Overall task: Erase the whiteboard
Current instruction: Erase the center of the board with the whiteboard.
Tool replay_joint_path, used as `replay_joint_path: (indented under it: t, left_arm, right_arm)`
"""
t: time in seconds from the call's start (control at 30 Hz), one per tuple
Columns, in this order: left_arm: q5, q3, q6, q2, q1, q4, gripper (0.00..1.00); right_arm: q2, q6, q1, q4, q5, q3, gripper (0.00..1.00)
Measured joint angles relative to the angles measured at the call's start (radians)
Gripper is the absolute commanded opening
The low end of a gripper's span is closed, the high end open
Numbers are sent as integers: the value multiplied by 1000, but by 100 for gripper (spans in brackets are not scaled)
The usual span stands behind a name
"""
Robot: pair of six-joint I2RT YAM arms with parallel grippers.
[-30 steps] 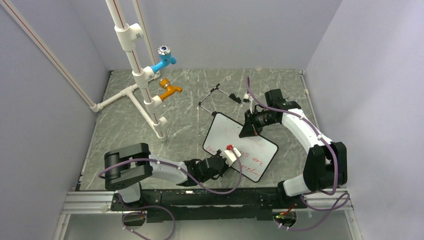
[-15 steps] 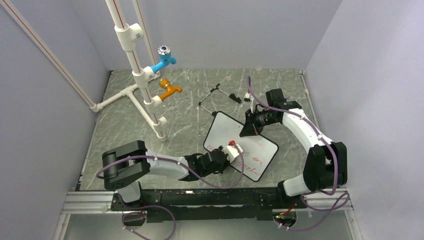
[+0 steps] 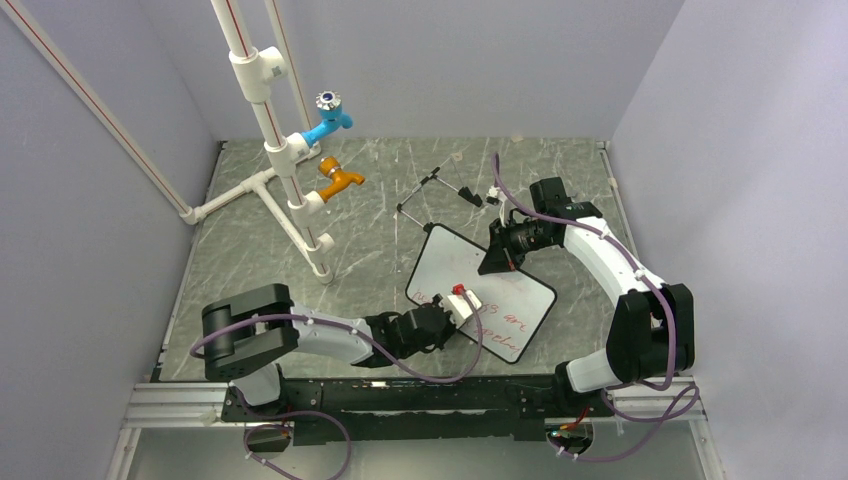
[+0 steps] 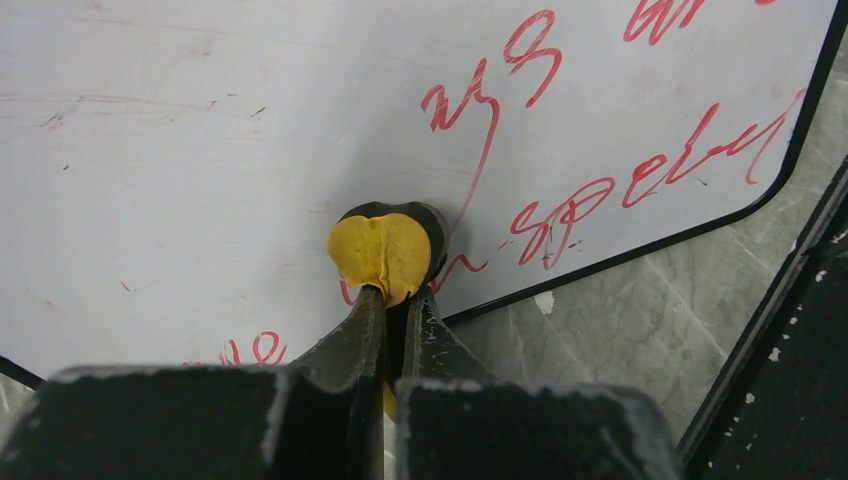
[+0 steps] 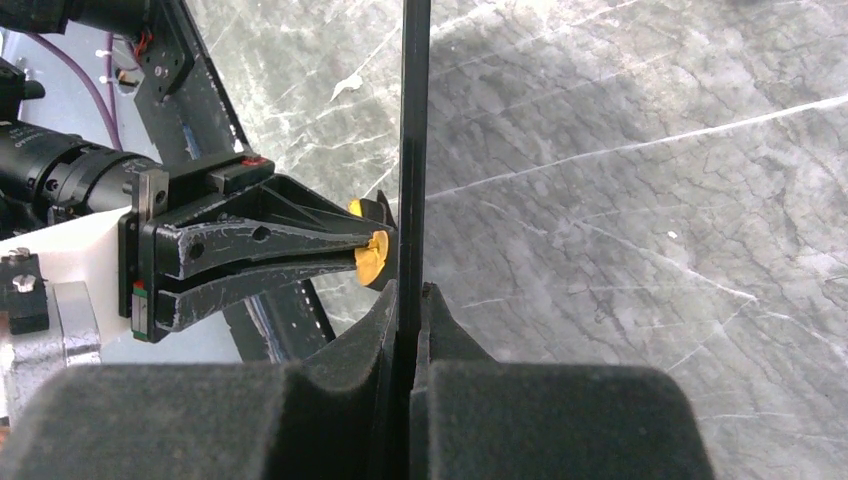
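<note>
whiteboard [image 3: 450, 265]: probably handling light, stiff, slick-faced
hold: right jaws clamping its 1 o'clock edge
left jaws: pinching eraser [image 4: 383, 250], pressing it on the board

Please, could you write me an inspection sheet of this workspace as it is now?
Surface: grey marbled table top, many white scratches.
Job's things: whiteboard, red writing on its near half not yet wiped; yellow-black eraser against it.
Clutter: black wire stand beyond the whiteboard; pipe rack with blue tap and orange tap.
Grippers: left gripper shut on the yellow-black eraser; right gripper shut on the whiteboard's edge.
Cables: purple cables run along both arms.
Surroundings: pale walls on three sides.
</note>
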Motion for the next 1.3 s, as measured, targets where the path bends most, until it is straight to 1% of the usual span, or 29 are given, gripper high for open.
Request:
replay_joint_path:
  t: [0.07,0.17,0.27,0.4,0.6,0.83,1.03,1.17,1.3]
  left_arm:
    - [-21,3,5,10,-11,5,0]
    - [-36,35,23,14,-16,-38,0]
    - [-41,109,76,29,-22,-122,0]
    - [-39,216,136,51,-27,-191,0]
    - [-36,287,177,78,-41,-197,0]
    - [-59,281,184,89,-62,-166,0]
    - [-76,171,135,89,-72,-16,0]
    - [-77,111,103,89,-80,8,0]
    - [-77,92,93,87,-82,25,0]
  right_arm:
    - [0,-1,1,-1,0,0,0]
    - [0,0,1,-1,0,0,0]
    - [0,0,-1,-1,2,0,0]
    - [0,0,-4,0,4,0,0]
    - [0,-1,-7,0,5,0,0]
    - [0,-2,-7,-1,5,0,0]
    - [0,-4,-5,-1,3,0,0]
    - [0,-4,-3,-1,3,0,0]
    - [0,-4,-2,-1,3,0,0]
